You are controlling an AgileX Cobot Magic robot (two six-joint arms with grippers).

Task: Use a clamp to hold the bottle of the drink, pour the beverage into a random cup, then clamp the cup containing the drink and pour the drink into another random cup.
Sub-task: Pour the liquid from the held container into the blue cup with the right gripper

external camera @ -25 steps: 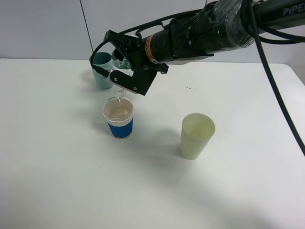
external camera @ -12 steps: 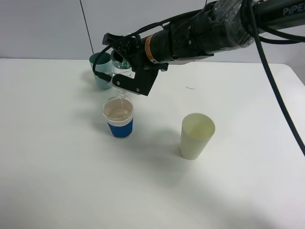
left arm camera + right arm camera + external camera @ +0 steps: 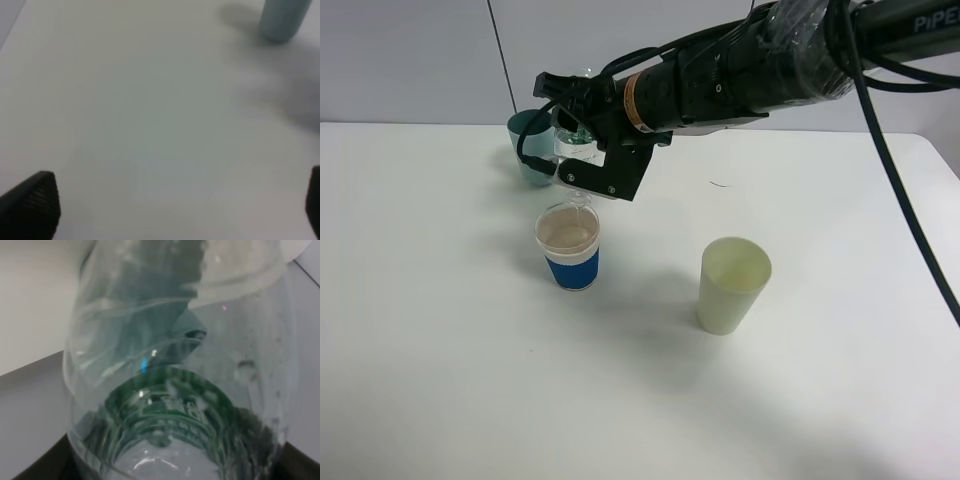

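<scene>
My right gripper (image 3: pixel 588 165) reaches across to the left and is shut on a clear plastic bottle (image 3: pixel 574 143). The bottle is tilted with its neck (image 3: pixel 580 198) pointing down, just above a clear cup with a blue band (image 3: pixel 568 247) that holds pale liquid. In the right wrist view the bottle (image 3: pixel 175 365) fills the frame, with a little liquid at its low end. A teal cup (image 3: pixel 529 146) stands behind the gripper. A pale yellow-green cup (image 3: pixel 733 285) stands to the right. My left gripper (image 3: pixel 175 210) is open over bare table, with the teal cup (image 3: pixel 282 17) far ahead of it.
The white table (image 3: pixel 450 350) ends at a grey wall at the back. A thin dark cable (image 3: pixel 503 60) runs down the wall behind the teal cup. A small dark mark (image 3: pixel 719 183) lies on the table right of the gripper. The left arm does not show in the exterior view.
My right gripper has stayed in place and kept the bottle tilted, holding its neck over the blue-banded cup. The stream seen earlier no longer shows. The cups have not moved.
</scene>
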